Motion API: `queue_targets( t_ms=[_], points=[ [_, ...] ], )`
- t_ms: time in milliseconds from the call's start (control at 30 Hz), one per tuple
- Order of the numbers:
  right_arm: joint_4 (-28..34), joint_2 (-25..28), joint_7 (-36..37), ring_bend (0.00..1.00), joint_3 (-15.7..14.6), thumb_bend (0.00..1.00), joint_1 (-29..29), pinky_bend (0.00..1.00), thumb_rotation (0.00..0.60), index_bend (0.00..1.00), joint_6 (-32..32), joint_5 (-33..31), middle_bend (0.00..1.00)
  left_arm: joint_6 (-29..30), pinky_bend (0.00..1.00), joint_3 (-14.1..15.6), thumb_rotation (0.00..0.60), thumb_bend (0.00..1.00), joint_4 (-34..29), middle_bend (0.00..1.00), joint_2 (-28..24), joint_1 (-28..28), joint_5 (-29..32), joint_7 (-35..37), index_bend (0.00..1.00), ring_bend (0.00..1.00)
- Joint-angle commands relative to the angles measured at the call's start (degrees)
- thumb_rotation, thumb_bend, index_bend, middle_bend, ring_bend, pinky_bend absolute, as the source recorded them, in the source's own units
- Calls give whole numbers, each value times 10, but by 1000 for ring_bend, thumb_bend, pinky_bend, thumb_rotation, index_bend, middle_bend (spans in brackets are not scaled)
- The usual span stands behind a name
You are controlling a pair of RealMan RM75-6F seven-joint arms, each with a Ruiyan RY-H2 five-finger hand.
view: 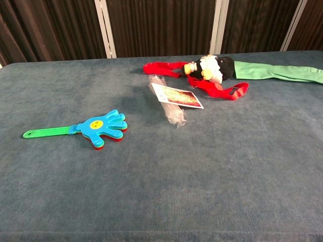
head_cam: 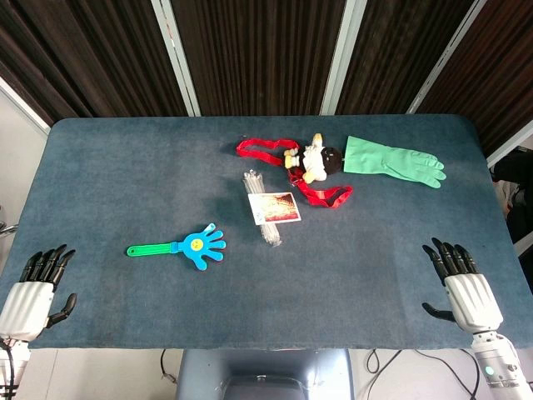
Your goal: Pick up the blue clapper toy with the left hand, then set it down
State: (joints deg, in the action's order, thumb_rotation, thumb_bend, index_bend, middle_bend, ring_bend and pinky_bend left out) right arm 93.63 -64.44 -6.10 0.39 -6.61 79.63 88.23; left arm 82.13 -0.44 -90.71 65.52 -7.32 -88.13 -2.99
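clapper toy [head_cam: 198,245]: blue, green handle | glove [head_cam: 391,160]: green | strap [head_cam: 321,193]: red

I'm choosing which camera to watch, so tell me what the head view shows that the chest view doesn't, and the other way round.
Only the head view shows the left hand and right hand, both empty with fingers apart at the near table edge, and the green glove's finger end. Only the chest view shows the red layers under the blue clapper toy. Both show the clapper toy, the clear packet, the small doll on its red strap, and the blue table.
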Motion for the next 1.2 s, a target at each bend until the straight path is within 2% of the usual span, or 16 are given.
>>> queue_targets(
  t_ms=[33,233,333,500,767,933,1200],
  points=[
    [0,1,1,0,1,185,0,0,600,0,-1,-2,0,-11,14,6,600,406,-3,0,2,-3,-3,-4,0,0],
    [4,3,3,0,-3,185,0,0,600,0,0,2,0,-64,14,17,600,406,7,0,27,-37,-28,50,0,0],
    [5,1,-1,0,-5,186,0,0,600,0,-2,4,0,-85,14,2,600,404,33,0,61,-70,-42,70,17,0],
    [3,-3,0,0,-6,186,-5,0,600,0,-15,0,0,-135,14,-34,600,407,63,0,114,-119,-12,60,122,0],
    [-1,-8,-4,0,-7,185,-11,0,600,0,-32,-8,0,-242,14,-75,600,404,100,0,160,-182,79,75,251,0],
    [0,-7,-1,0,-9,185,-15,0,600,0,-41,-11,0,-287,14,-88,600,396,144,0,190,-218,111,70,264,0],
    [3,-2,6,0,-9,186,-14,0,600,0,-38,-9,0,-318,14,-94,600,404,195,0,219,-245,150,42,283,0]
  ],
)
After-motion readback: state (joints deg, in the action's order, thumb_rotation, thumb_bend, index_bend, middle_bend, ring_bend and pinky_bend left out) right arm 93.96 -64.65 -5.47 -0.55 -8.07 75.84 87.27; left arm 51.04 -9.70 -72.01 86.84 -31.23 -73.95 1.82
